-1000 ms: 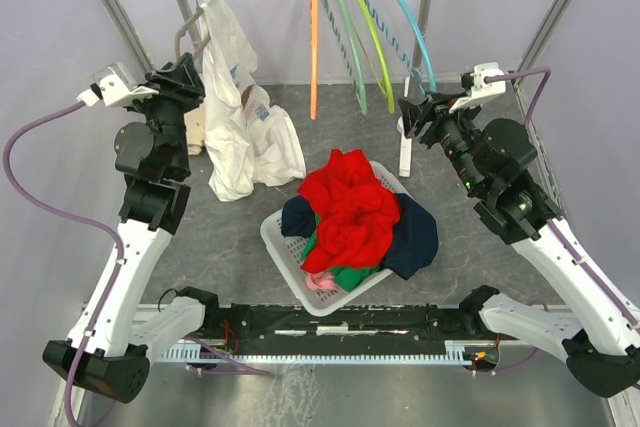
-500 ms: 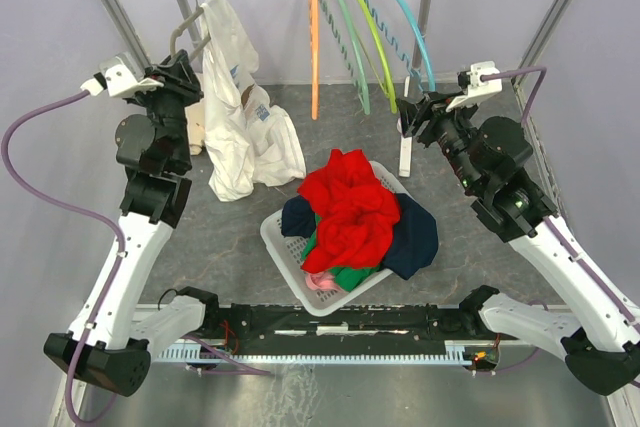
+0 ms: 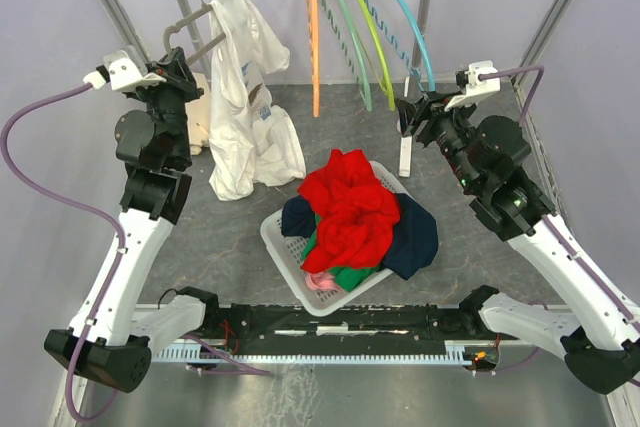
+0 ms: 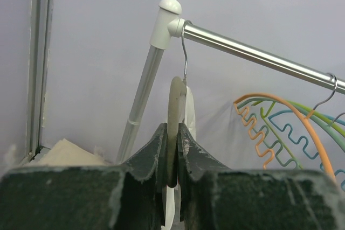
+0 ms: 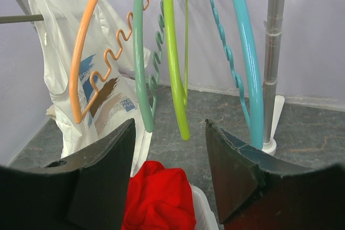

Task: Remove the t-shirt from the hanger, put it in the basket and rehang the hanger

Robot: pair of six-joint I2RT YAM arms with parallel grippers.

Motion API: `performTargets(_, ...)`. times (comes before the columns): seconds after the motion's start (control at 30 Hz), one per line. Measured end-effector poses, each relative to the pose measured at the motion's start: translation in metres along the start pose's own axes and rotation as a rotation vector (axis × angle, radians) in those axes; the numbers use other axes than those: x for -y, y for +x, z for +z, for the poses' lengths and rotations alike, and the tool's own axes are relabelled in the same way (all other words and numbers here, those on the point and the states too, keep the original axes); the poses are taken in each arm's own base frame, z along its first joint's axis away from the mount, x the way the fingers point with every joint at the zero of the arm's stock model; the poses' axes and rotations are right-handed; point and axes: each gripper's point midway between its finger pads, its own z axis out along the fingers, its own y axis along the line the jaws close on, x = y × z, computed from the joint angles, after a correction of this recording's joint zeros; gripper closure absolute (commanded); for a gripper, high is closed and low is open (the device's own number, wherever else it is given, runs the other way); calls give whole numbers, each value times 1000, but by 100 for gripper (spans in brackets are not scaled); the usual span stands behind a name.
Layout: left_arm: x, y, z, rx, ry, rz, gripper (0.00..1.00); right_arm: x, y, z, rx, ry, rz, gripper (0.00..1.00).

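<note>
With left gripper (image 4: 172, 136) pinched shut on grey hanger (image 4: 176, 100) and right gripper (image 5: 170, 154) wide open, empty: avoid tugging white t-shirt (image 3: 245, 117) sideways; could unhook hanger from rail (image 4: 259, 55).

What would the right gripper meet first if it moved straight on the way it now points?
Probably the lime-green hanger, whose lower end hangs just ahead of the open right gripper; the teal hanger beside it looks nearly as close, depth unclear.
</note>
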Motion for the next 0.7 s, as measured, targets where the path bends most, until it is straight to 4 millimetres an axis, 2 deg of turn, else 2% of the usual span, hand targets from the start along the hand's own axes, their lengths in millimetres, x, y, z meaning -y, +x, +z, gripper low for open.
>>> performTargets(0.37, 6, -6, 1, 53, 52, 52, 97, 0, 4, 4, -10, 1, -3, 38)
performTargets(0.7, 14, 0, -5, 147, 136, 58, 97, 0, 6, 5, -13, 2, -4, 38)
